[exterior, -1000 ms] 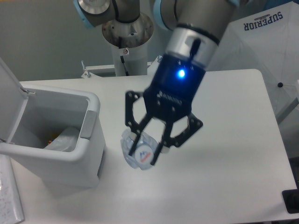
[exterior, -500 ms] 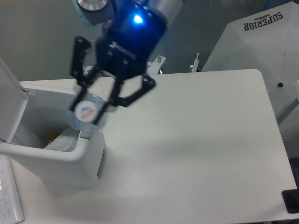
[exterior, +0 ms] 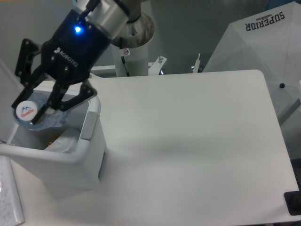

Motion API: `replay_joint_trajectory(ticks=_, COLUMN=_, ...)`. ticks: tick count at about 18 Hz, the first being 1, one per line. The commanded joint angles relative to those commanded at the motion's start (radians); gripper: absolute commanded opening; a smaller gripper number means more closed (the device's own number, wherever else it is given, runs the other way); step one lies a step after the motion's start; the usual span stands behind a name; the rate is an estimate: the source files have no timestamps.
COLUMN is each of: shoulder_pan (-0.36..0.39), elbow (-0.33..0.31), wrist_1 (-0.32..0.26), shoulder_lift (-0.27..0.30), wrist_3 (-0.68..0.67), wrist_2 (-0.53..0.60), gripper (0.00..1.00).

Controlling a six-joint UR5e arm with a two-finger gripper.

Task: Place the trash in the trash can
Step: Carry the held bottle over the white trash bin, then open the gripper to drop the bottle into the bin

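Camera view gives you the crushed bottle (exterior: 35,115) first: clear, bluish, crumpled plastic with a round pale cap end bearing a red and blue mark, turned toward the lens. You can see it pinched between the black fingers (exterior: 55,96) of the gripper (exterior: 33,110), which are closed in on it, and it hangs over the open mouth of the trash can (exterior: 91,141), above its left part. Your arm reaches in from the upper middle and slants down to the left, its silver wrist ring leading into a dark body with a lit blue lamp and white lettering. Inside the bin you can make out a crumpled white wrapper (exterior: 63,141) lying low against the right-hand wall. That bin is boxy white plastic with rounded corners, a grey panel under its right rim. It stands on the smooth white counter (exterior: 197,141), at its left end. At the upper right you see a white cover (exterior: 263,42) printed SUPERIOR.
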Motion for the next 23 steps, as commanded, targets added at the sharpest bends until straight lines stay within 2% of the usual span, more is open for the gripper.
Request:
replay_joint_trajectory(ticks=3, shoulder_pan=0.000, elbow=-0.023, wrist_1=0.002, shoulder_lift=0.005, wrist_3=0.005, wrist_2=-0.016, gripper=0.08)
replay_joint_trajectory(ticks=6, shoulder_pan=-0.011, elbow=-0.078, wrist_1=0.005, shoulder_lift=0.043, wrist_3=0.035, wrist_2=-0.016, gripper=0.09)
replay_joint_trajectory(ticks=9, shoulder_pan=-0.018, elbow=-0.110, wrist_1=0.006, shoulder_lift=0.045, wrist_3=0.100, wrist_2=-0.016, gripper=0.17)
replay_joint_trajectory(ticks=10, shoulder_pan=-0.020, elbow=-0.110, wrist_1=0.006, shoulder_lift=0.038, wrist_3=0.110, wrist_2=-0.016, gripper=0.25)
replay_joint_trajectory(ticks=11, shoulder_pan=-0.020, elbow=-0.110, wrist_1=0.006, shoulder_lift=0.035, wrist_3=0.127, wrist_2=-0.016, gripper=0.36)
replay_joint_trajectory(ticks=13, shoulder_pan=-0.020, elbow=-0.121, wrist_1=0.005, shoulder_lift=0.034, wrist_3=0.167, wrist_2=-0.014, gripper=0.67)
replay_joint_trajectory(ticks=16, shoulder_pan=-0.021, elbow=-0.153, wrist_1=0.006, shoulder_lift=0.040, wrist_3=0.201, wrist_2=-0.014, gripper=0.99)
replay_joint_trajectory(ticks=19, shoulder_pan=-0.021, elbow=-0.160, wrist_1=0.006, shoulder_lift=0.044, wrist_3=0.210, wrist_2=-0.014, gripper=1.00)
replay_joint_trajectory(ticks=23, shoulder_pan=-0.006, elbow=-0.138, wrist_1=0.006, shoulder_lift=0.043, wrist_3=0.210, wrist_2=-0.012, gripper=1.00)
